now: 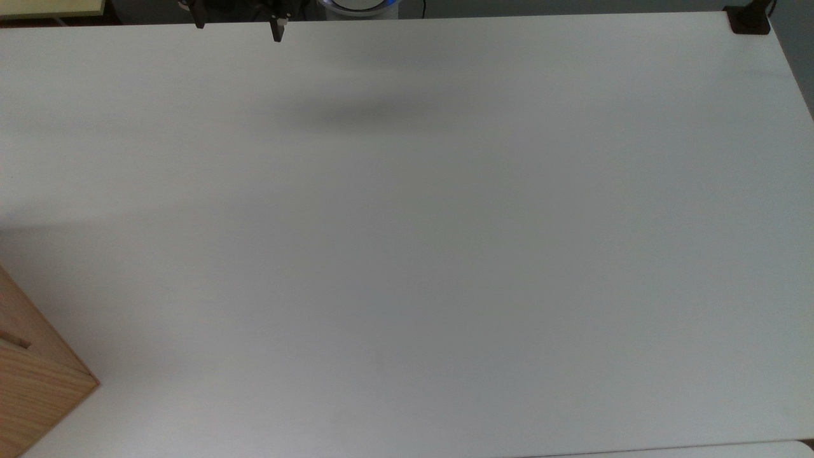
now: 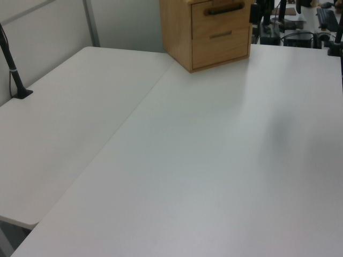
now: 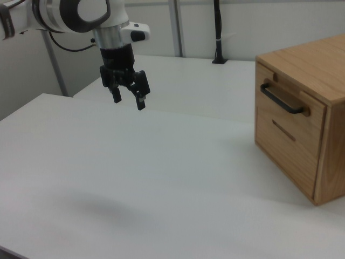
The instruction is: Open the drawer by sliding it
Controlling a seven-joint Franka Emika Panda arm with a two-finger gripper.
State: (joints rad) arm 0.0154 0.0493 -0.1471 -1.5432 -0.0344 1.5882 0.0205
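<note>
The drawer (image 3: 284,105) is seen shut in the upper part of the wooden cabinet (image 3: 323,70) on the white surface (image 3: 161,172). Well apart from the cabinet, the gripper (image 3: 128,100) is held above the surface, fingers spread and empty.

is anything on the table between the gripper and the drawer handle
Nothing visible. In the right view the black two-finger gripper hangs open above the white table, and only bare tabletop lies between it and the black bar handle on the light wooden drawer.
</note>
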